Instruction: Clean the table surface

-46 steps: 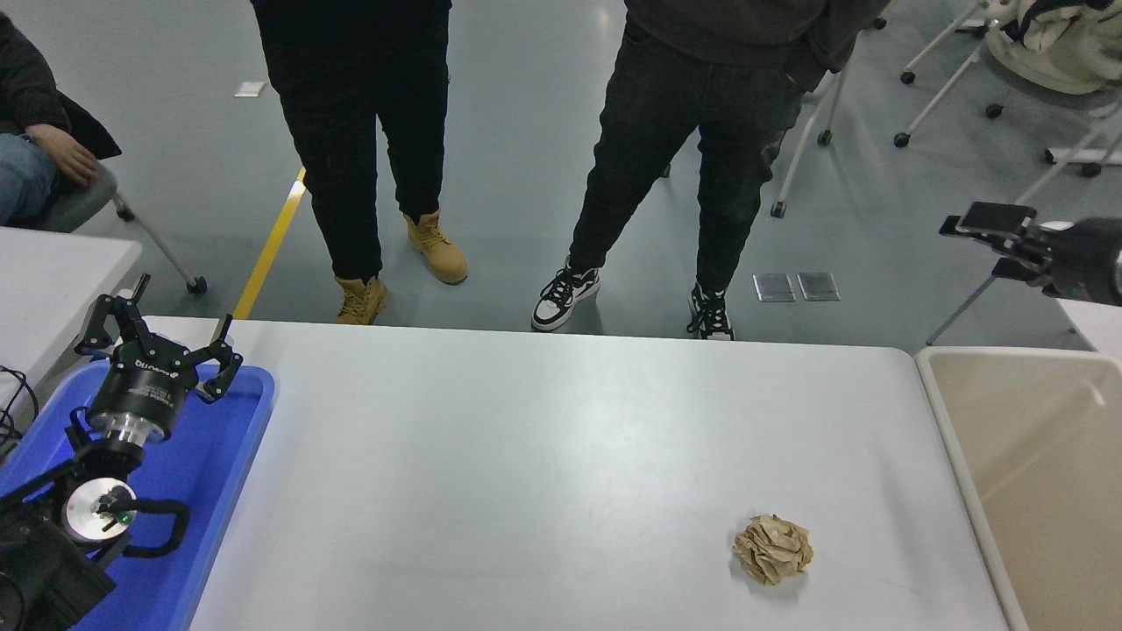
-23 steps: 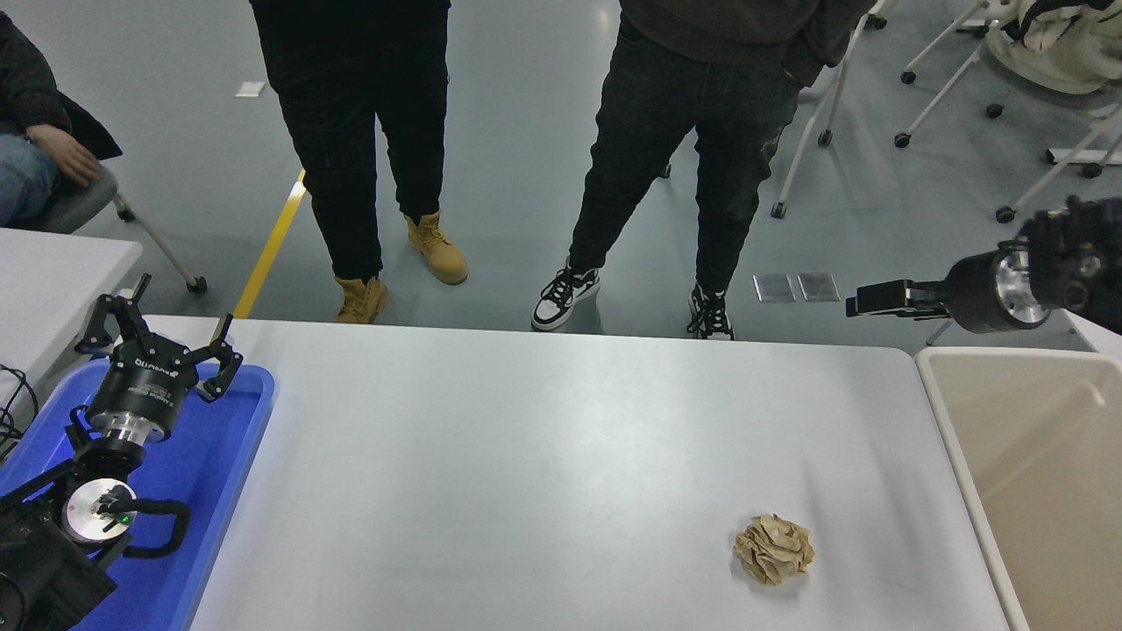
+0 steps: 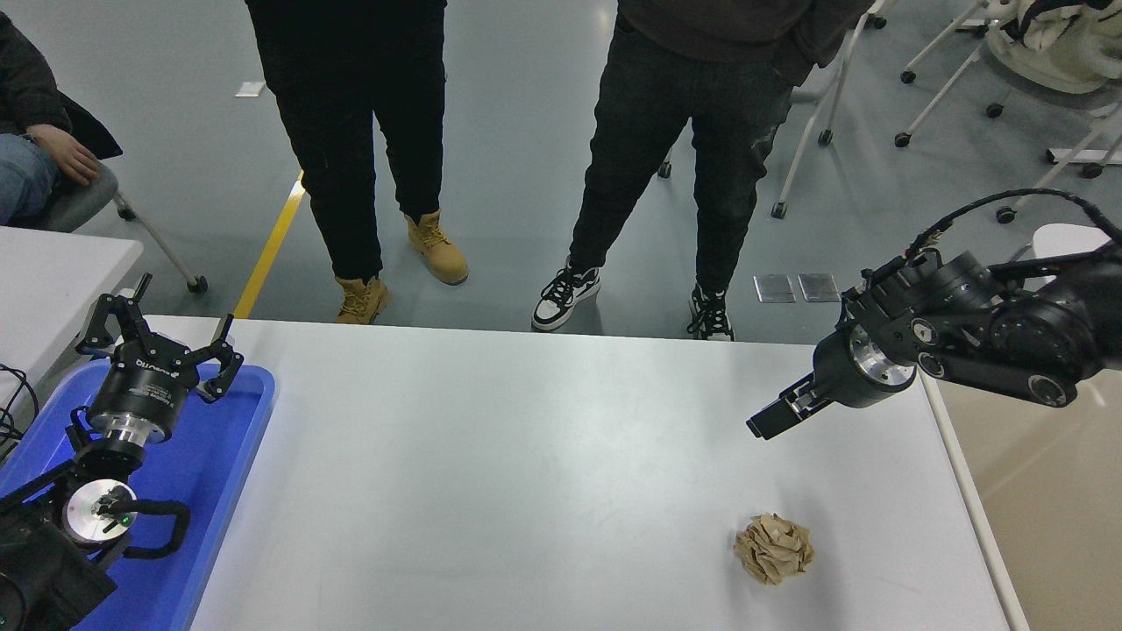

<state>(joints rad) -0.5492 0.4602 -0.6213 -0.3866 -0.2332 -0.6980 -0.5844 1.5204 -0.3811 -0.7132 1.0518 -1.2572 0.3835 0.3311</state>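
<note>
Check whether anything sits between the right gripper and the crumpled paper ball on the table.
Nothing visible does. The right gripper hangs above the table surface, up and slightly right of the paper ball, with only bare white tabletop between them.

A blue tray (image 3: 237,456) sits left, a beige bin (image 3: 1043,491) right; two people (image 3: 368,131) stand behind.

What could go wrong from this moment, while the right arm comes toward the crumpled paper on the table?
1. The crumpled brown paper ball is light and loose, so the right gripper, now above and behind it, might push it away instead of catching it.
2. The ball lies near the table surface front edge, so a push could send it off.
</note>
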